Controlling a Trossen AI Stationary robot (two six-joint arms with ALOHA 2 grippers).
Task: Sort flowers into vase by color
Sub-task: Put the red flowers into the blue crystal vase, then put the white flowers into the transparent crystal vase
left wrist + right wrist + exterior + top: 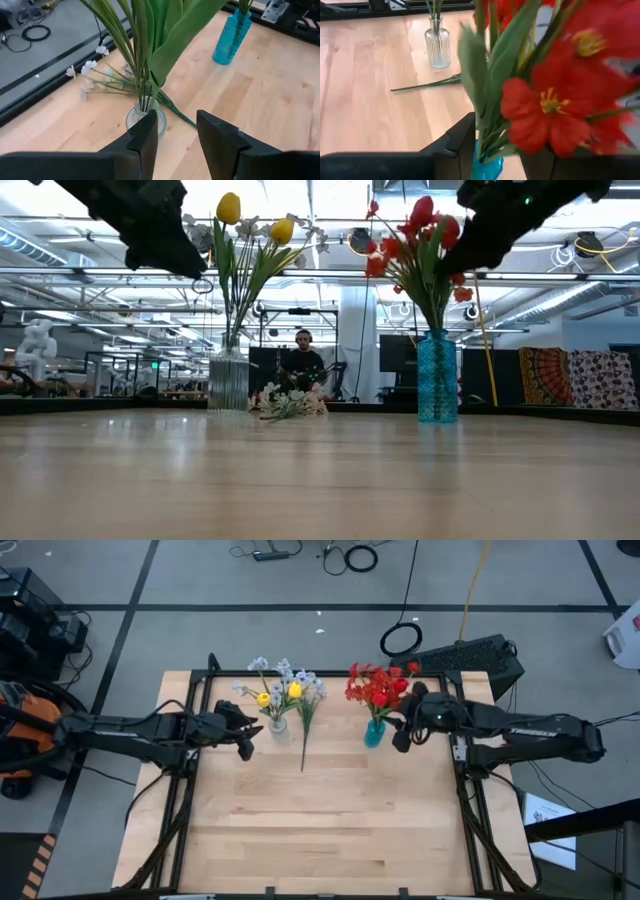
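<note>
A clear glass vase (pixel 279 726) (pixel 228 380) (pixel 145 117) holds two yellow tulips (pixel 294 690) (pixel 229 207) and pale wispy sprays. A blue glass vase (pixel 374 732) (pixel 437 377) holds red flowers (pixel 380 688) (pixel 550 105). One pale spray (pixel 303 735) (pixel 95 80) lies flat on the table just right of the clear vase. My left gripper (pixel 246 740) (pixel 177 135) hovers open, left of the clear vase. My right gripper (pixel 402 735) (pixel 497 150) is open just right of the blue vase, with red blossoms and leaves right in front of its fingers. My right gripper comes level at the red bunch from the table's right. A green leaf (pixel 495 85) stands between its fingers above the blue vase's mouth. I cannot tell whether either finger touches it. My left gripper touches nothing.
A black case (pixel 475 658) sits behind the table's far right corner, and cables lie on the floor beyond it. Black frame rails (pixel 185 800) run along both sides of the table. A person (pixel 303 365) sits far behind the table. The near half of the wooden top (pixel 320 840) is bare.
</note>
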